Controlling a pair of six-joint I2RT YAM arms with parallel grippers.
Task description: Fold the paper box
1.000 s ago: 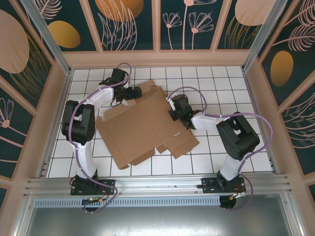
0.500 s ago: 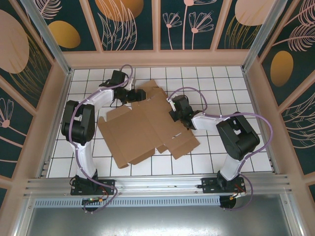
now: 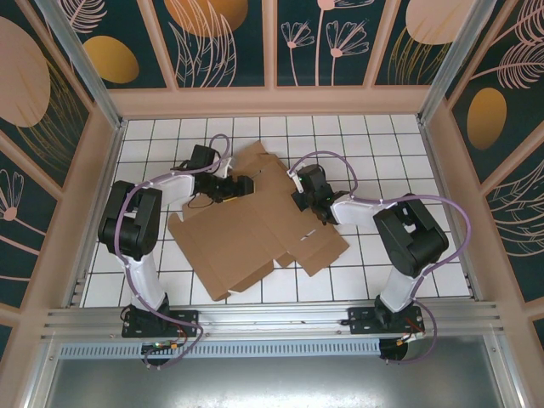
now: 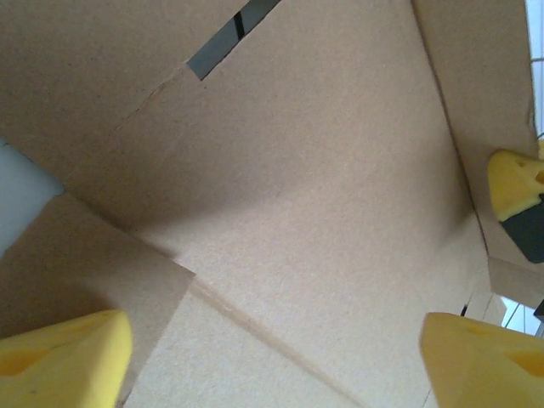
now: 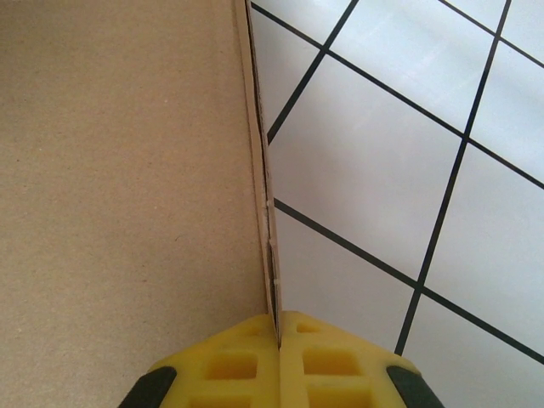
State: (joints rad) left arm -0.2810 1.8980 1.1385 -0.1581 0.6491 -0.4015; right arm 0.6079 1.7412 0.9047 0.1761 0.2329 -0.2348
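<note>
Lying unfolded, the paper box (image 3: 242, 228) runs diagonally.

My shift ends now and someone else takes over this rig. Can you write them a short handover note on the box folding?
Left end effector: open, over the far flaps of the paper box, gripping nothing.
Right end effector: shut on the box's right edge.
Box: lying opened out on the tiled table, between the arms.
Done: far flaps look slightly raised; no wall stands yet.
Left: fold up the walls, tuck the tabs, close it.
</note>
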